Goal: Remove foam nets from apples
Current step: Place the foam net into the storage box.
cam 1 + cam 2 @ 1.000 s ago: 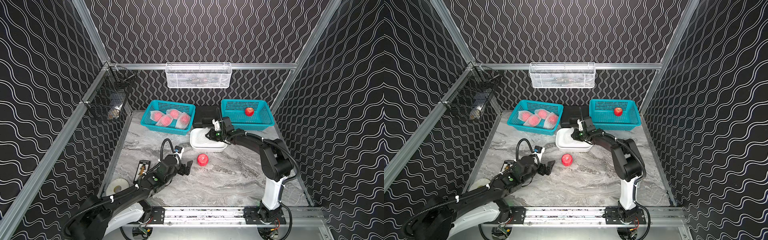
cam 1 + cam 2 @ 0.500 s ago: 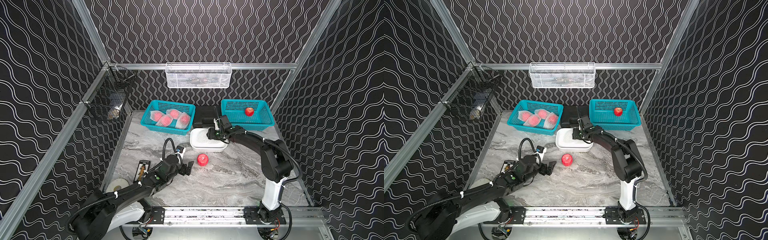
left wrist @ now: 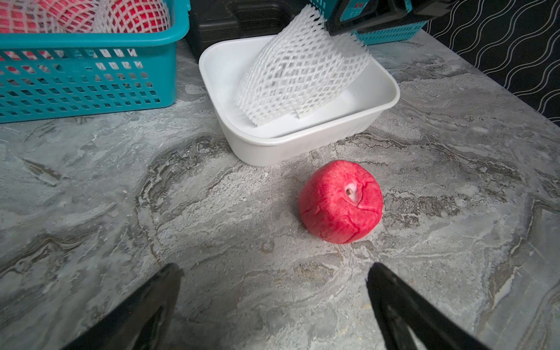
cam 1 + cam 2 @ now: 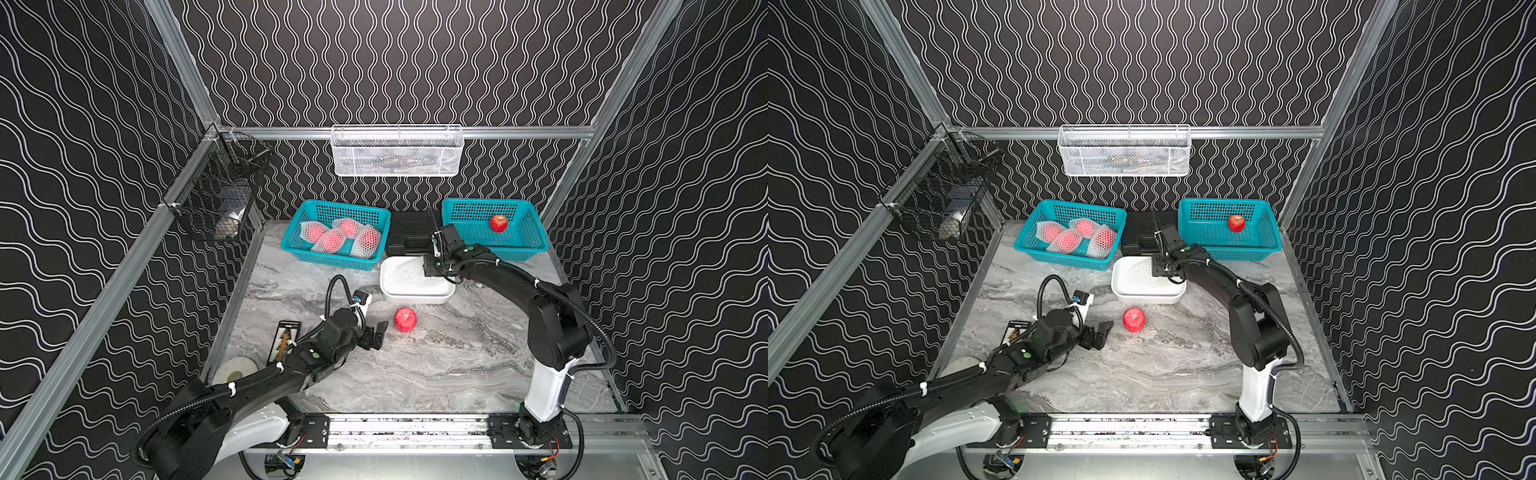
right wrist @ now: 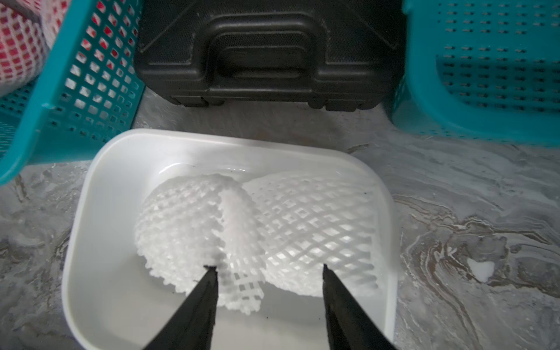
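foam net inside tub rim | right tool part-open, net ungripped | left tool wide, empty, apple ahead

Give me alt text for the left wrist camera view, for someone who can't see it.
A bare red apple lies on the marble table ahead of the open left end effector; behind it, a foam net leans in a white tub.

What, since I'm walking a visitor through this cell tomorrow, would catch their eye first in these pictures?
A bare red apple sits alone mid-table, just ahead of the left gripper, its fingers wide open. Behind it, a white tub holds empty foam nets under the right gripper. At the back, one teal basket holds netted apples.
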Controlling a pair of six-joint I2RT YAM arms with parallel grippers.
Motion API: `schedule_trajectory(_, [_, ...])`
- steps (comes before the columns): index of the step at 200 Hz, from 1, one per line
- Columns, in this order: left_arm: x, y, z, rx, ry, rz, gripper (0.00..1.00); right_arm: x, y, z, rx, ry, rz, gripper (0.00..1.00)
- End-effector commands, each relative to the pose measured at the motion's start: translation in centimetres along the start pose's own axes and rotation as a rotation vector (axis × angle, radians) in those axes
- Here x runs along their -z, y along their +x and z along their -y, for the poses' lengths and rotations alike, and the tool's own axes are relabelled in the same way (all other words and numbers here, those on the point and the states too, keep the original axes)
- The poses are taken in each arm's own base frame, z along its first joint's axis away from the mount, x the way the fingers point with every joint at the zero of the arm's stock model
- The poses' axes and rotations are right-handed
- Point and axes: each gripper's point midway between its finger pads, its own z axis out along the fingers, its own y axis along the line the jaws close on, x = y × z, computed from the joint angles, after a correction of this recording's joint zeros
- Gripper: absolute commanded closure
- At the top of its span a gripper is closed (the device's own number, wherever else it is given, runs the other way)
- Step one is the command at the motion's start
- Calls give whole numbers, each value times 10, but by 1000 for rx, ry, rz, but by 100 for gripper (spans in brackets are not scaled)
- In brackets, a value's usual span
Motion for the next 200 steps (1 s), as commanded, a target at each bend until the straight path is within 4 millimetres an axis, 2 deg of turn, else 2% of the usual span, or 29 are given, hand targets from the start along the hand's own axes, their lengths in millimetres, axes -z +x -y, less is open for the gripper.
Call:
schedule_trajectory(1, [1, -7, 2, 5, 5, 19, 1, 26, -15, -15, 6, -92, 44, 49])
schedule_trajectory(10, [1, -7, 2, 5, 6, 21, 1, 36, -20, -28, 11, -171, 62, 59])
schedule_trajectory(22, [1, -8, 2, 5, 6, 23, 1, 43, -20, -55, 54, -317, 70, 80])
schedule_trajectory(39, [-1, -8, 2, 5, 6, 23, 1, 30, -9, -76, 84, -401, 21, 100])
schedule_trajectory(61, [-3, -9, 4, 8, 15, 18, 1, -8, 8, -75, 54, -358, -92, 100])
schedule_trajectory(81, [-2, -8, 4, 9, 12, 15, 1, -32, 8, -53, 3, -243, -82, 100])
schedule_trajectory(99, [1, -7, 1, 3, -1, 15, 1, -40, 7, -35, -33, -185, -62, 100])
schedule_trajectory(118, [2, -5, -2, -6, -14, 18, 1, -44, 7, -25, -33, -153, -61, 100])
schedule_trajectory(122, [2, -5, -2, -6, -16, 18, 1, -56, 17, -22, -30, -138, -88, 100])
schedule_trajectory(135, [1, -4, -3, -8, -18, 17, 1, -67, 24, -15, -32, -117, -104, 100])
schedule_trajectory(172, [-4, -1, 0, 5, -4, 9, 1, -87, 40, -9, -30, -111, -132, 100])
schedule_trajectory(200, [-3, -1, -2, 4, -11, 8, 1, -80, 35, -15, -31, -142, -117, 100])
